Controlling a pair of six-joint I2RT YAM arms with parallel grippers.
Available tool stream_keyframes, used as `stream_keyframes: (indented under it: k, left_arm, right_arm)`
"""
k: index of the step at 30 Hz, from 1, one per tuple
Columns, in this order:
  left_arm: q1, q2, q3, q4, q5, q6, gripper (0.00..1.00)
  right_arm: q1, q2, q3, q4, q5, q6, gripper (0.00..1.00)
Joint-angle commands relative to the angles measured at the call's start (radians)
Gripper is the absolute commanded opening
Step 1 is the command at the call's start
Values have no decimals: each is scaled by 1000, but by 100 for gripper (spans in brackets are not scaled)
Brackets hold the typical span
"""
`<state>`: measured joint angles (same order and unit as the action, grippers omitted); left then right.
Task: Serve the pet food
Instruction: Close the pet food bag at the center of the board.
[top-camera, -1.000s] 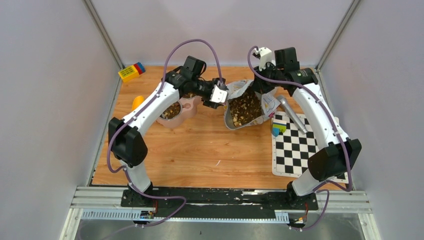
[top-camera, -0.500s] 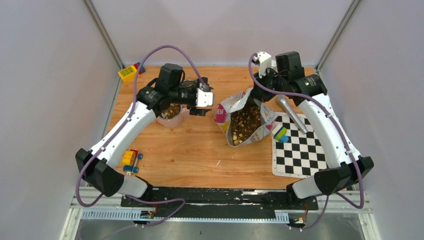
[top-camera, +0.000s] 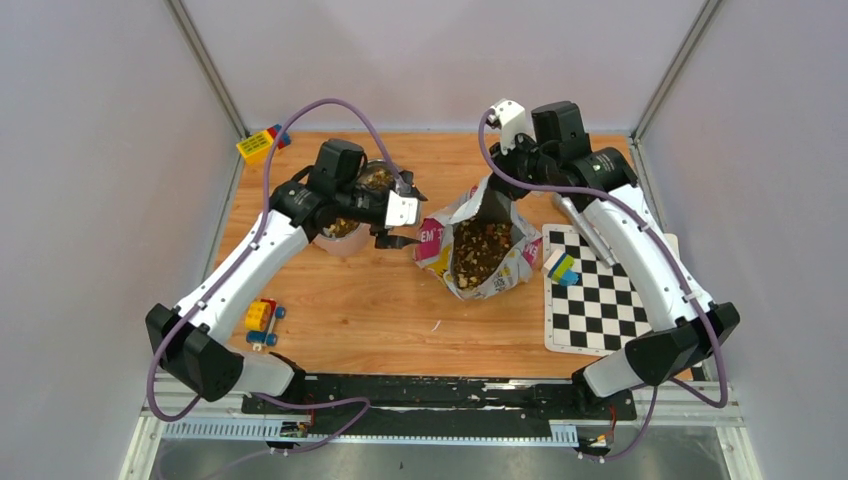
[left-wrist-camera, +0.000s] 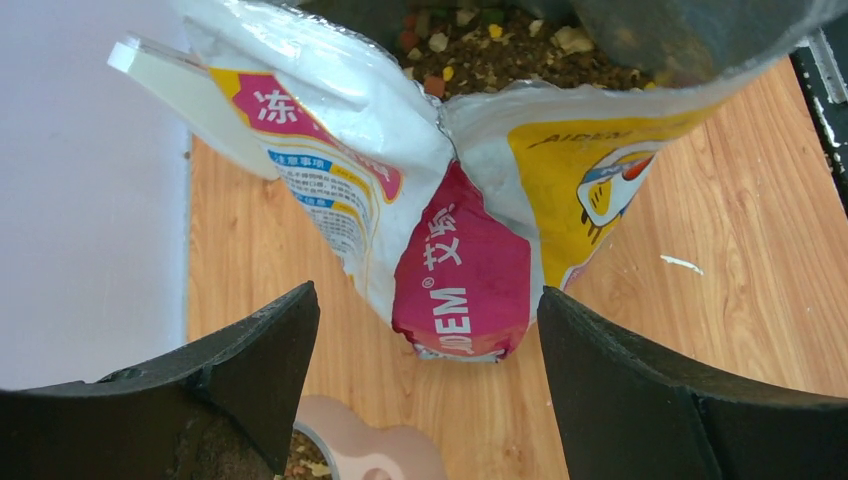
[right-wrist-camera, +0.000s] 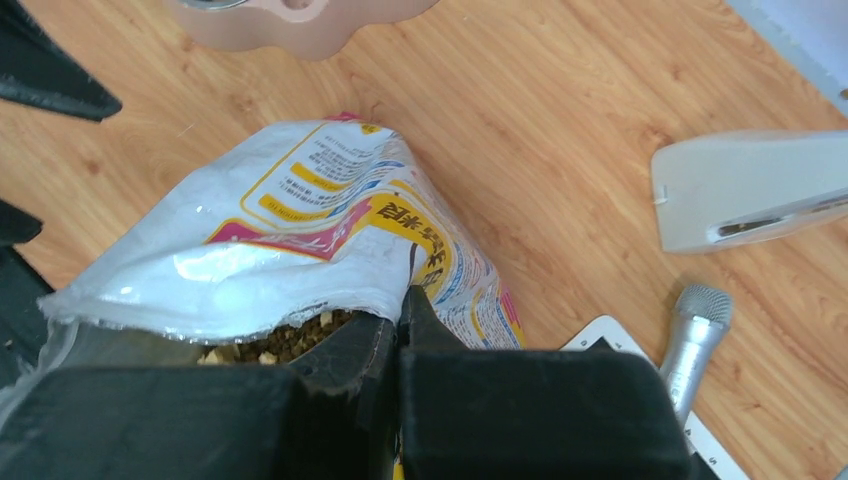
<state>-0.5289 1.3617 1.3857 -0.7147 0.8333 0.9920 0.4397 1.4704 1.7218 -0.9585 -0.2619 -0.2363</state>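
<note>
The pet food (top-camera: 478, 250) is brown kibble inside a crinkly yellow-and-white bag (top-camera: 436, 243) standing open-mouthed at mid-table. My right gripper (top-camera: 497, 196) is shut on the bag's far rim (right-wrist-camera: 405, 310), with kibble (right-wrist-camera: 280, 340) showing just inside it. My left gripper (top-camera: 396, 226) hangs open just left of the bag with nothing between its fingers. In the left wrist view the bag's pink lower corner (left-wrist-camera: 460, 280) sits between and beyond the fingers (left-wrist-camera: 260, 350). More kibble (top-camera: 375, 181) fills the pink double bowl (top-camera: 345, 245), which lies partly under the left arm.
A checkerboard mat (top-camera: 600, 300) lies at the right with a small coloured block (top-camera: 560, 268) on its corner, and a silver microphone (right-wrist-camera: 695, 330) beside it. A toy car (top-camera: 262, 318) sits front left. A yellow block (top-camera: 262, 143) rests at the back left corner.
The left gripper has pulled back from the bag's mouth toward the bowl and opened wider. The right gripper has drawn the bag more upright and leftward. The toy car has come into view.
</note>
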Motion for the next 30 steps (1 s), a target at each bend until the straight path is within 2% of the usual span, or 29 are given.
stream_keyframes:
  k: [1, 10, 13, 23, 27, 30]
  left_arm:
    - [-19, 30, 27, 34, 46, -17, 86]
    - [-74, 123, 117, 34, 84, -69, 85]
    - [-94, 129, 108, 115, 80, -191, 84]
    - [-174, 141, 54, 332, -104, -478, 76]
    - [-191, 166, 73, 351, -196, -497, 71]
    - [-197, 181, 82, 359, -210, -504, 64]
  right_arm:
    - [-9, -16, 131, 351, 23, -44, 0]
    - [-37, 5, 125, 360, 53, -26, 0]
    - [-52, 12, 119, 370, 49, -19, 0]
    - [-76, 51, 129, 396, 32, 7, 0]
    - [-81, 60, 135, 402, 25, 22, 0]
    - [-82, 62, 136, 404, 23, 25, 0]
